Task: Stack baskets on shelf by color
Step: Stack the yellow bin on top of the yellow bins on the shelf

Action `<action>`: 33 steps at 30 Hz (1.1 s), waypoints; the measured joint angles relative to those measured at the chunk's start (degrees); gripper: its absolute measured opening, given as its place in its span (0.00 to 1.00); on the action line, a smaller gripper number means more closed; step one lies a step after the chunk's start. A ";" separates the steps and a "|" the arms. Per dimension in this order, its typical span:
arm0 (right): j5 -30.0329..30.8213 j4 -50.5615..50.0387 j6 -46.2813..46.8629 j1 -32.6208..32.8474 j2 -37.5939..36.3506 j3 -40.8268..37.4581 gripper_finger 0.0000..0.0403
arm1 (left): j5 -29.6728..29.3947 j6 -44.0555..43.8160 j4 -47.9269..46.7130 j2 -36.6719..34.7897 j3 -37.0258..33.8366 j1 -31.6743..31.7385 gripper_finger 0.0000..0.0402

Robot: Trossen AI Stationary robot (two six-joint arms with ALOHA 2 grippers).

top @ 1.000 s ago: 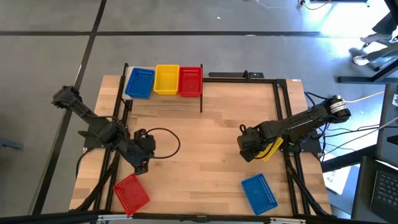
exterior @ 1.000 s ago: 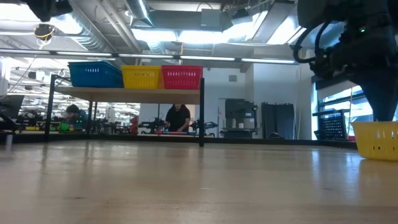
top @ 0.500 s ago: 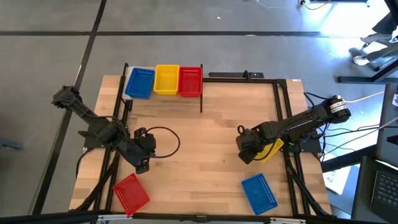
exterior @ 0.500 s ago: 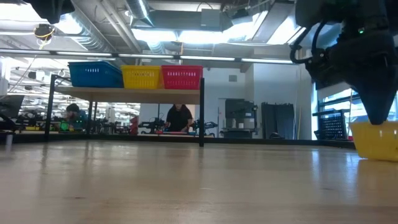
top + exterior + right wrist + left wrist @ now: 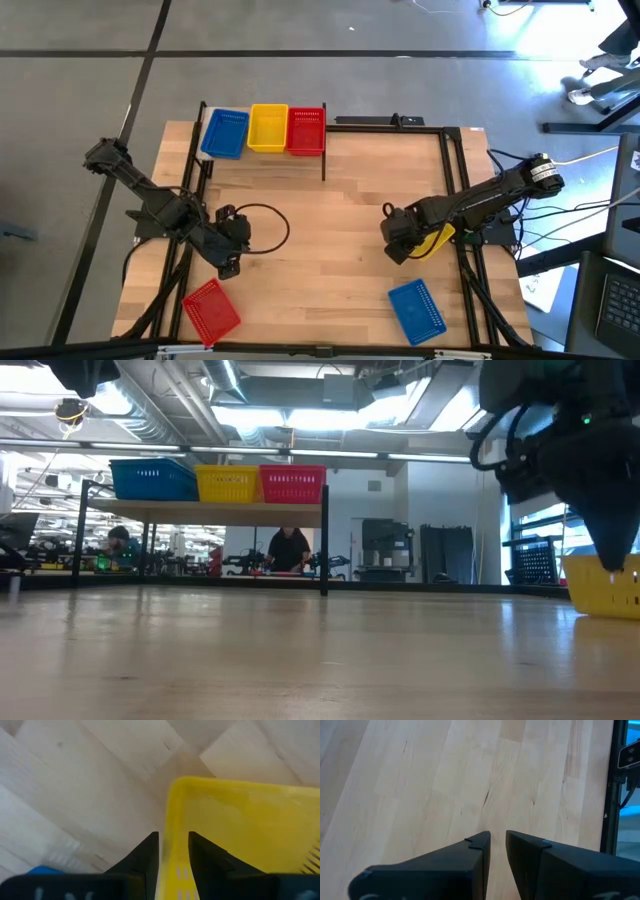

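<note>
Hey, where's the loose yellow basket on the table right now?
In the high view the yellow basket sits at the table's right edge under the right gripper, above the loose blue basket.

The desk point(image 5: 330, 215) is made of light wood planks. A black cable point(image 5: 268, 228) hangs over it in a loop, from the left arm. Around the desk runs a black metal frame point(image 5: 455, 160). The floor point(image 5: 90, 60) below is grey, with dark lines across it. Far behind the desk is a big room with bright lights point(image 5: 300, 415) on the ceiling. One person point(image 5: 288, 550) in dark clothes stands there. Another person point(image 5: 118, 545) is farther to the left.
</note>
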 joint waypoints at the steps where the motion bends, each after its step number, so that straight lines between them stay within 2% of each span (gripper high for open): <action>1: 0.00 2.02 0.03 0.00 0.00 -1.02 0.25 | 0.00 0.00 0.00 0.00 0.00 0.00 0.13; 5: 0.00 7.95 0.10 0.00 0.00 -4.85 0.24 | 0.00 -0.04 0.00 0.00 0.00 0.00 0.13; 8: 0.05 8.24 -0.59 0.00 0.02 -5.09 0.14 | 0.00 -0.09 0.00 0.00 0.00 0.00 0.13; 11: 2.77 7.83 -4.14 0.04 0.04 -3.09 0.03 | 0.00 -0.09 0.02 0.00 0.02 0.00 0.13; 14: 5.79 8.26 -8.44 0.00 0.04 0.16 0.03 | 0.00 -0.16 0.02 0.00 0.02 0.00 0.13; 23: 8.52 7.97 -20.49 -0.87 2.34 14.06 0.00 | 0.00 -0.09 0.00 0.00 0.02 0.00 0.13; 33: 7.38 6.23 -40.82 -4.79 19.99 35.69 0.00 | -2.12 -0.01 0.60 -0.02 0.04 0.00 0.13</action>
